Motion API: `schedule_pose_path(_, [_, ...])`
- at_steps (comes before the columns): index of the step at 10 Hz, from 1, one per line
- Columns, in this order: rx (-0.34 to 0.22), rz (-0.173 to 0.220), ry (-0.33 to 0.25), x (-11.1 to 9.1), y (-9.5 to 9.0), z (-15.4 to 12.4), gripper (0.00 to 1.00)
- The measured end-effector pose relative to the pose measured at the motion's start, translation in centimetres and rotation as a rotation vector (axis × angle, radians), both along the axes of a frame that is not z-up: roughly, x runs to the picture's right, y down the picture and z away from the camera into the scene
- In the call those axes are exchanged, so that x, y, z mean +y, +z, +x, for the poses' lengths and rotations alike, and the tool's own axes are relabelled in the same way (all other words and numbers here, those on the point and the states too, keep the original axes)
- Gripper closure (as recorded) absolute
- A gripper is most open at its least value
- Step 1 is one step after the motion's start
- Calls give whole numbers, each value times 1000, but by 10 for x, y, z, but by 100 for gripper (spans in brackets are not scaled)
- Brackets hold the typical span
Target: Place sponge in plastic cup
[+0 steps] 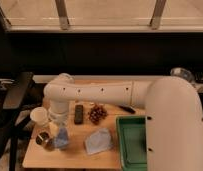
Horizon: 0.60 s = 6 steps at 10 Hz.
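Observation:
The small blue plastic cup [61, 143] stands near the front left of the wooden table [80, 155], beside a shiny metal can [43, 140]. My gripper [58, 128] hangs from the white arm directly over the cup, its tip at the rim. A pale cream block, the sponge [62, 133], shows at the cup's mouth just under the gripper. I cannot tell whether it is held or rests in the cup.
A white cup [39, 116] stands left of the gripper. A dark remote [79, 114], a bunch of grapes [97, 113] and a black tool [127, 109] lie mid-table. A blue-grey cloth [99, 141] lies at the front, with a green tray [132, 142] on the right.

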<state>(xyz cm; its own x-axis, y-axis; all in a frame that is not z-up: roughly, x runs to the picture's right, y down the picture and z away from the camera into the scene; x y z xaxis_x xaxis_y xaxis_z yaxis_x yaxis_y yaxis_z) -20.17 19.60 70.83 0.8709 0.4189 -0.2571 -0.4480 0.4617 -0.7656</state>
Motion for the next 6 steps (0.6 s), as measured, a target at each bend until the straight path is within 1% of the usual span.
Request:
schedule_pose_path(3, [8, 15, 3, -4, 0, 3, 22])
schedule_pose_path(5, [23, 59, 6, -17, -4, 6, 22])
schedule_pose_path(6, [41, 84, 15, -26, -6, 9, 22])
